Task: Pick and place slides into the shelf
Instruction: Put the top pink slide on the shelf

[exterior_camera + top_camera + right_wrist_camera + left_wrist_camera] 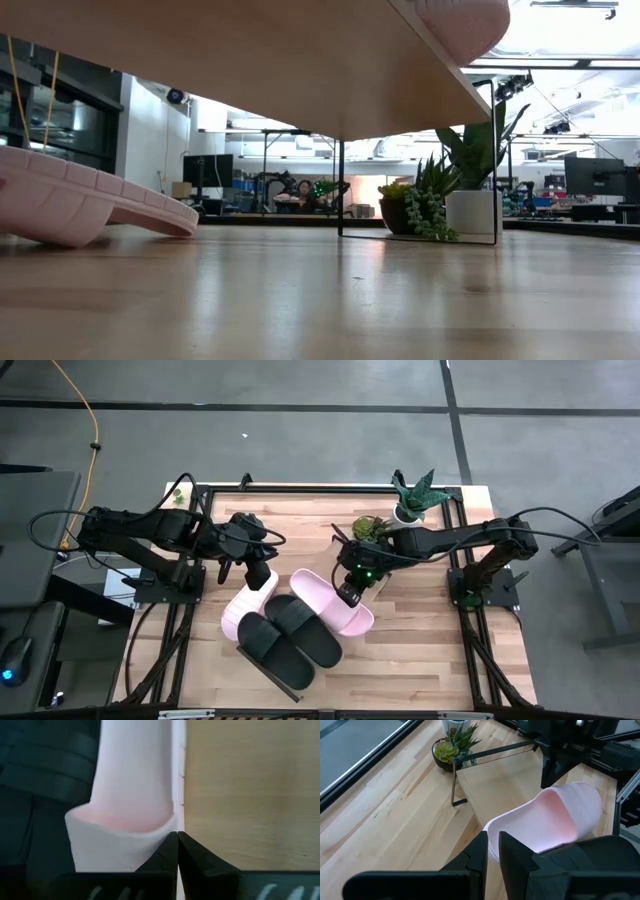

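Obs.: left claw (pixel 262 572) sits over the heel end of the first light pink foam slide sandal (pixel 245 610), toward the left edge of the pale wooden surface (pixel 420 660). Fingers stand narrow; judged empty, well above the sandal. In the low view this sandal (pixel 80 205) lies on the surface, slightly tilted, not on the shelf.

Right claw (pixel 350 588) is fully closed and empty, tips (pixel 177 836) against the side of the second light pink foam slide sandal (pixel 130 795), which lies on the flat light-wood shelf with thin black frame (pixel 250 785). The two matte black slide sandals (pixel 290 640) lie alongside, nearer the front edge.

Judgement: three sandals placed, one left.

Advice for this step:
- Lift the heel clear before travelling; the shelf board stands above the surface (pixel 250 60).
- A thin rim pinch may let the sandal swing, so move slowly.
- Set it parallel to its pair; the free space looks tight.
- Keep the right claw steadying its sandal, clear of the incoming path.
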